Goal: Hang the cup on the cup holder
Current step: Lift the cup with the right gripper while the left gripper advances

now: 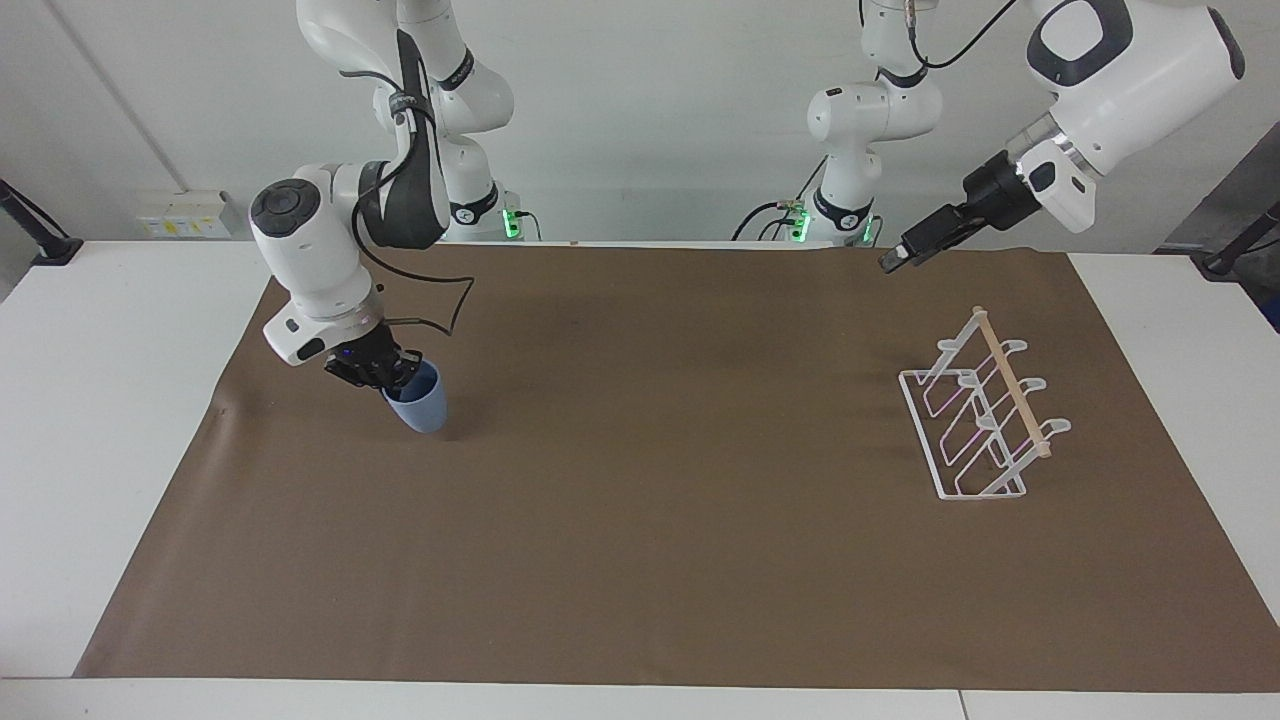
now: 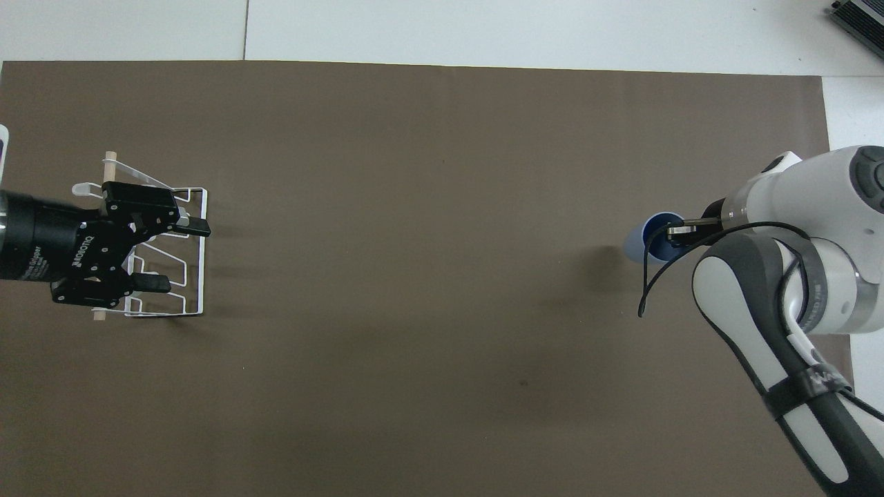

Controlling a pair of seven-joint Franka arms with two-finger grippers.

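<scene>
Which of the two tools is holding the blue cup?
The right tool: it is shut on the rim of the cup. The left tool is open and holds nothing.

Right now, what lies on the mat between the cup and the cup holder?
Nothing: between the cup and the cup holder only bare brown mat shows, clearest in the overhead view.

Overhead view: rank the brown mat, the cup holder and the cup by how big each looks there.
1. brown mat, by far the largest.
2. cup holder, partly covered by the raised left end effector.
3. cup, smallest; the right end effector grips its rim and hides part of it.
</scene>
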